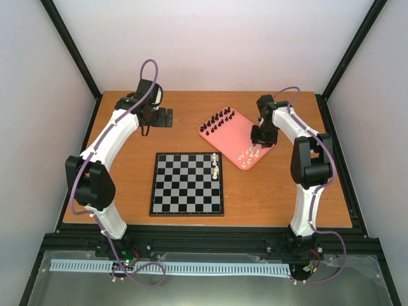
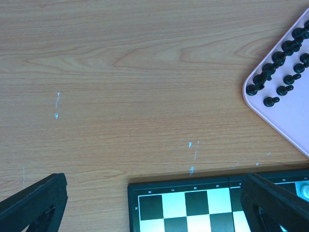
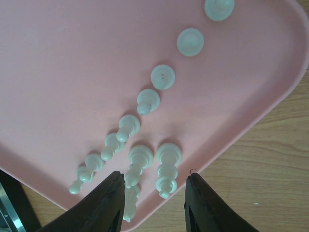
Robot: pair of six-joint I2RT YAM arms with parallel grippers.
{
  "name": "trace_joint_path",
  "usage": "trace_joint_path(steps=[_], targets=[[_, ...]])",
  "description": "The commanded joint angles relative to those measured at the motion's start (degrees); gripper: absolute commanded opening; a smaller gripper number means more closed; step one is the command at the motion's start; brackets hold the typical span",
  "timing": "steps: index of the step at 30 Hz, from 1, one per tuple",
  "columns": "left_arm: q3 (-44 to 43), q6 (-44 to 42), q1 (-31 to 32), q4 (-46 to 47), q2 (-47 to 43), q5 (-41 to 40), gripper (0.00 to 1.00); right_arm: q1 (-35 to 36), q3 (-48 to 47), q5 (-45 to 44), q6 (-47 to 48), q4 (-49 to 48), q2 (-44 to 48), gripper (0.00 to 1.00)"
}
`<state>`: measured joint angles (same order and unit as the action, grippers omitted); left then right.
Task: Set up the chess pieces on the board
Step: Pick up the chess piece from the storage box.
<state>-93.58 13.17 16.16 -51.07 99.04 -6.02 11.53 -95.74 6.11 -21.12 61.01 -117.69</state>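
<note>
The right gripper (image 3: 154, 180) hangs low over the near corner of the pink tray (image 3: 72, 67). Its two dark fingers (image 3: 108, 203) are apart, and the heads of two white pieces (image 3: 166, 166) show in the gap. Whether either finger touches a piece cannot be told, and a third piece is half hidden against one finger's edge. More white pieces run in a diagonal line up the tray, the farthest cut off by the top of the wrist view. The left gripper (image 2: 154, 176) is spread wide above the bare table (image 2: 120, 72), with only its tips showing at the bottom corners of its view. The far edge of the board (image 2: 183, 203) lies between them, and one white piece on it is cut off at the frame's right edge. The black pieces (image 2: 282, 58) stand in two rows at the tray's far end. Seen from above, the board lies mid-table between the arms. A few white pieces stand along its right-hand column, too small to tell which they are.
</note>
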Motion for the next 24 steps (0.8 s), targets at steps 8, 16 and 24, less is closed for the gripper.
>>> trace_joint_path(steps=[8, 16, 24], targets=[[-1.9, -1.0, 0.1, -0.5, 0.3, 0.1, 1.0, -0.8, -0.6, -2.3, -2.3, -0.1, 1.3, 0.4], [-2.1, -1.1, 0.1, -0.4, 0.4, 0.1, 1.0, -1.0, 1.9, -3.0, -2.6, -1.0, 1.1, 0.4], [-2.2, -1.0, 0.1, -0.4, 0.8, 0.5, 1.0, -1.0, 3.1, -2.7, -3.3, -2.4, 0.5, 0.37]])
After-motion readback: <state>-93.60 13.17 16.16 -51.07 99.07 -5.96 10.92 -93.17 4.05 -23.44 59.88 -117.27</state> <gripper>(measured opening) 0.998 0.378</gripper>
